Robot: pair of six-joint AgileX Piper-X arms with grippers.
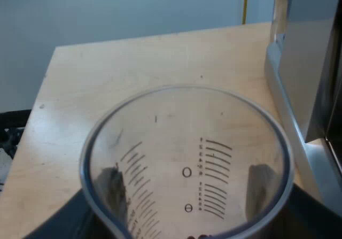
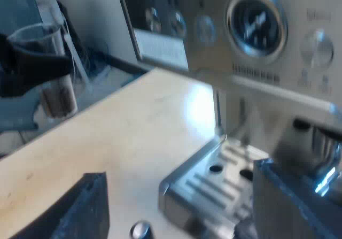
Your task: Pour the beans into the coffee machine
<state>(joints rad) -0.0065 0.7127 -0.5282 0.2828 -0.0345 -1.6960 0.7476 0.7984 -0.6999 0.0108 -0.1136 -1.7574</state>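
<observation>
Meas. glass [image 1: 187, 159] right at the lens, clamped btw L gripper [image 1: 187, 193] fingers. From R wrist view: glass by worktop [image 2: 133, 126] edge, brown beans [image 2: 57, 97] in its bottom, well apart from espresso machine [image 2: 256, 30]. R gripper [image 2: 181, 191] wide, empty, over worktop by drip tray [image 2: 224, 164]. Progress, my read: glass grasped, nothing poured; carry up to machine top & tip remain.

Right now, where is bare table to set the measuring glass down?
Bare wood runs from the measuring glass out to the table's edge and up to the espresso machine's base. More lies between the drip tray and the left tool's glass. It is tight at the tray, beside the open right tool.
</observation>
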